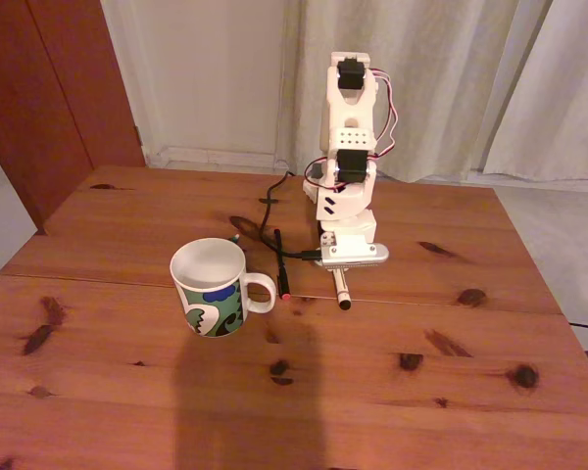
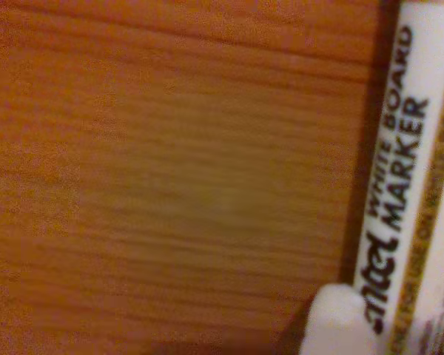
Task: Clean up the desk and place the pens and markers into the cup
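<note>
Down low, my pincer was right by the white marker at the desk; whether its jaws were spread, I couldn't tell.

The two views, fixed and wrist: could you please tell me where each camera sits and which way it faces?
Fixed view: stands at the near edge of the desk, raised, looking down and across at the mug, the pens and the arm, folded low in front of the curtains.
Wrist view: rides on the arm, close above the desk, facing down; a white jaw tip shows at the bottom edge.
Shared: the white marker and the wood.
</note>
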